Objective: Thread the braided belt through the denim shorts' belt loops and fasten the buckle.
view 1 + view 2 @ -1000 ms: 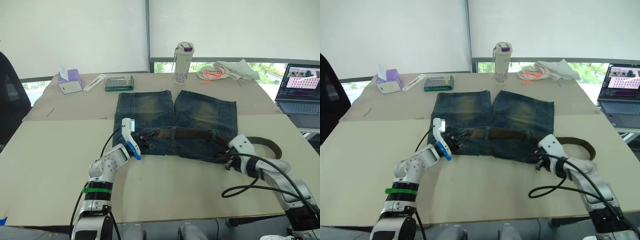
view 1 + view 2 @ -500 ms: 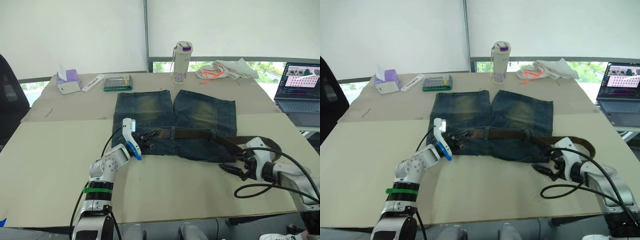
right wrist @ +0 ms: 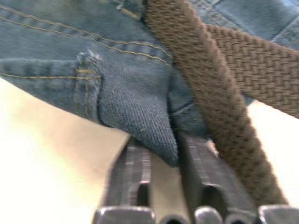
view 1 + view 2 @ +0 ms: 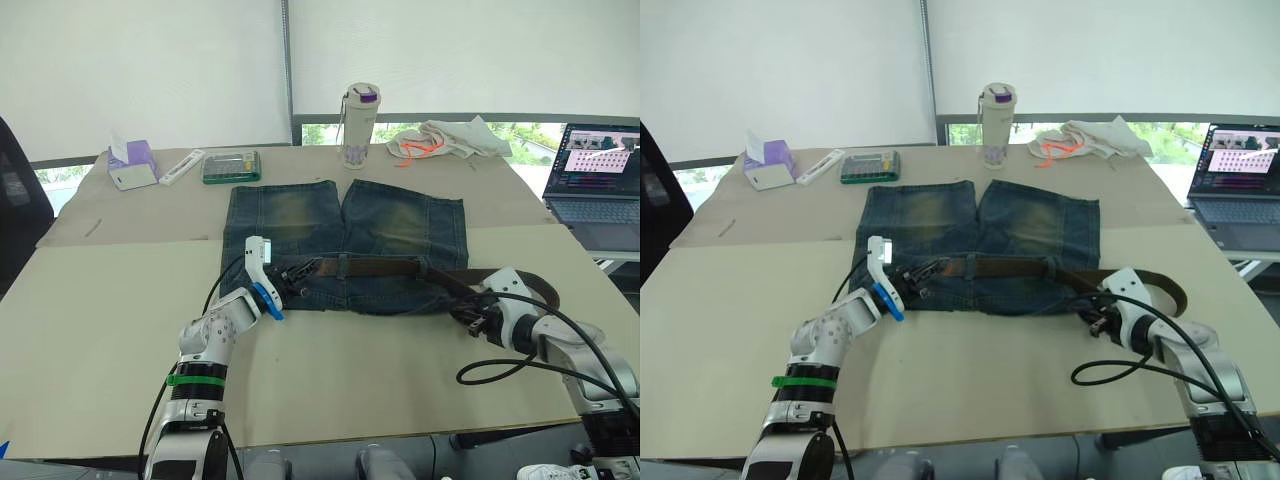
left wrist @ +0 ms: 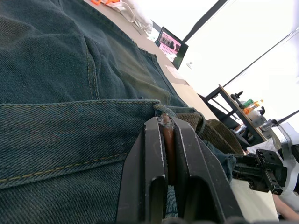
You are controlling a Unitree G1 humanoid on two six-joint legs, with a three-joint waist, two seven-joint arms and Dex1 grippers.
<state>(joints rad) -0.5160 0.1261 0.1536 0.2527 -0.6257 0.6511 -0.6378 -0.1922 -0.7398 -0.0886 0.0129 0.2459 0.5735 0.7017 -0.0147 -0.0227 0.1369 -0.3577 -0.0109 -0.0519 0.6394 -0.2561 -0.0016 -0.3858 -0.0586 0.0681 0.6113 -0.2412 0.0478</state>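
Observation:
The denim shorts point(image 4: 340, 235) lie flat mid-table, waistband toward me. The braided belt point(image 4: 385, 267) runs along the waistband under belt loops point(image 4: 345, 266) and curls off past the shorts' right side point(image 4: 540, 290). My left gripper point(image 4: 292, 278) is shut on the belt's left end; the left wrist view shows the brown strap point(image 5: 167, 135) pinched between the fingers. My right gripper point(image 4: 472, 318) is closing on the shorts' right waist corner point(image 3: 156, 140), with the braided strap point(image 3: 210, 93) just beside it. I cannot make out the buckle.
At the table's far edge stand a bottle point(image 4: 361, 125), a green box point(image 4: 231, 165), a tissue box point(image 4: 133, 162) and a crumpled white cloth point(image 4: 445, 140). A laptop point(image 4: 590, 170) sits at the right. A black cable point(image 4: 490, 370) loops from my right arm.
My right gripper has moved a little to the right and is at the shorts' right waist corner, closing on the denim. The left gripper still holds the belt end.

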